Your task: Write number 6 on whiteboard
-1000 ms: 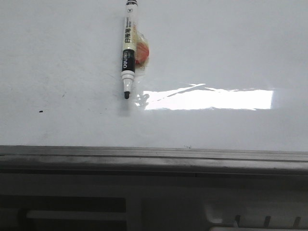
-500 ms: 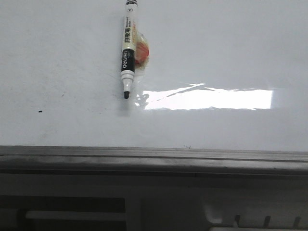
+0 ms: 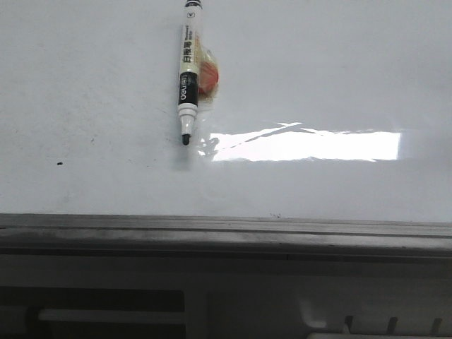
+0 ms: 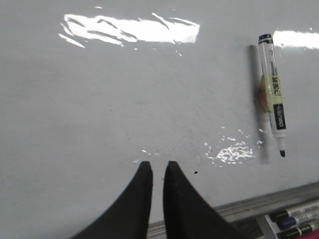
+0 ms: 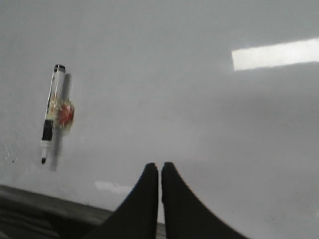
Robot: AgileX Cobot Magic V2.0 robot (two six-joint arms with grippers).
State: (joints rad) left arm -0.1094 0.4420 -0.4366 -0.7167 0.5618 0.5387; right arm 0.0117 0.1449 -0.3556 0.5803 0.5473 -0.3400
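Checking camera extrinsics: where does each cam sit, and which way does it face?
Front: set back from the board, facing nearly straight at the whiteboard and marker; no robot parts.
Left wrist: on left arm, facing the board; left claw shows.
Right wrist: on right arm, facing the board; right claw shows.
All three share the marker.

Glossy smudged whiteboard (image 3: 318, 78), grey metal rail (image 3: 226, 229).
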